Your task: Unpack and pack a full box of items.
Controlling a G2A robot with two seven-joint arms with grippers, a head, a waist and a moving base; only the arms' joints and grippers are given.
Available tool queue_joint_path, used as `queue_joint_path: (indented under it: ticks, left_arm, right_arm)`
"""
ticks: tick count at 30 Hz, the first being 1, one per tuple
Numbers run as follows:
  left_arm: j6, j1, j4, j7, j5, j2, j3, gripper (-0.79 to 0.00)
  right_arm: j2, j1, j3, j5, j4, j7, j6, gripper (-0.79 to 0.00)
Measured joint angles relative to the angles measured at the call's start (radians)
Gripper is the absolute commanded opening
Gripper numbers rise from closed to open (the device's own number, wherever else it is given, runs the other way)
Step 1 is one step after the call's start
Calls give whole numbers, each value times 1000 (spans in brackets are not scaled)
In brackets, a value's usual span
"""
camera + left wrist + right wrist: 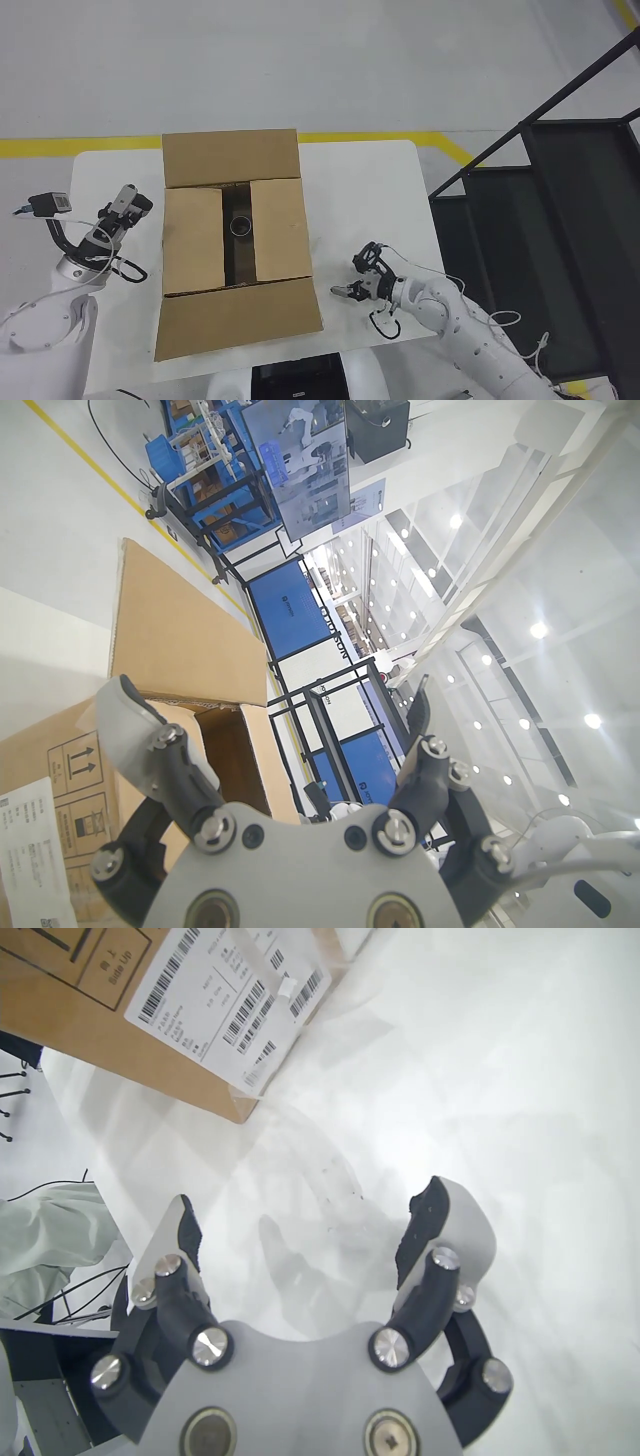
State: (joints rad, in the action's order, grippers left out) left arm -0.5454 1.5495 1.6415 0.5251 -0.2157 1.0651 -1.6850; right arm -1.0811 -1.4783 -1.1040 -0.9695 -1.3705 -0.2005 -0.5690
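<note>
Box [275, 240] stands with flaps parted, left gripper [135, 200] released at its 9 o'clock, right gripper [350, 278] released at 4 o'clock.

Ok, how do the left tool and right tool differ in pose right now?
The left tool sits beside the left side of the box, while the right tool sits off the box's near right corner. The left tool tilts upward, looking over the box into the room; the right tool points down at the table. Both are open and hold nothing.
</note>
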Motion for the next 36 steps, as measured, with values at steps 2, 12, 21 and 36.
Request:
queue_joint_path:
  ticks: [2,12,21,36]
  left_arm:
    - [3,0,0,0,1,0,0,0]
    - [8,2,2,-4,8,1,-2,0]
    - [16,5,5,-2,11,2,-4,0]
    - [18,5,-13,12,1,3,-4,0]
  right_arm:
    - [-1,4,4,-23,1,2,13,-785]
    - [8,-25,-9,-113,-38,-8,60,-785]
    - [33,-86,-112,-88,-104,-42,52,-785]
    - [62,-53,-271,2,-76,-203,44,-785]
